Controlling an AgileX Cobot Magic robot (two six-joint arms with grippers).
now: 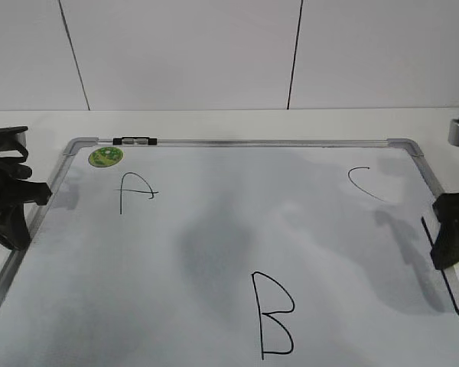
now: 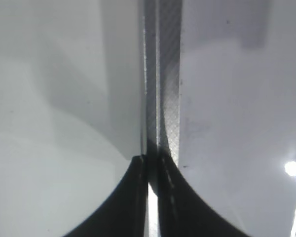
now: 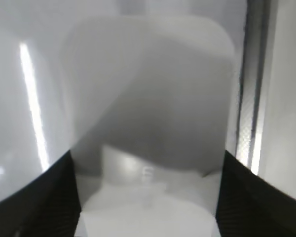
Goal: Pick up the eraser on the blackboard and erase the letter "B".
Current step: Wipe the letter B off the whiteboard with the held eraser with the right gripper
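Right gripper point(image 3: 148, 197) spread wide around the eraser point(image 3: 148, 113) at the blackboard's point(image 1: 237, 142) right edge.
Light, rigid, slick plastic, I'd judge: pinch its long sides mid-length. Your left gripper point(image 2: 152, 197) sits clenched; "B" point(image 1: 272, 315) is intact.

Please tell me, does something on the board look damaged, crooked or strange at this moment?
Nothing stands out. The blackboard lies flat with its frame intact, and the letter "B" is whole, not yet wiped. The eraser sits at the board's right edge, between the open fingers of the right gripper. A green sticker sits neatly in the far left corner.
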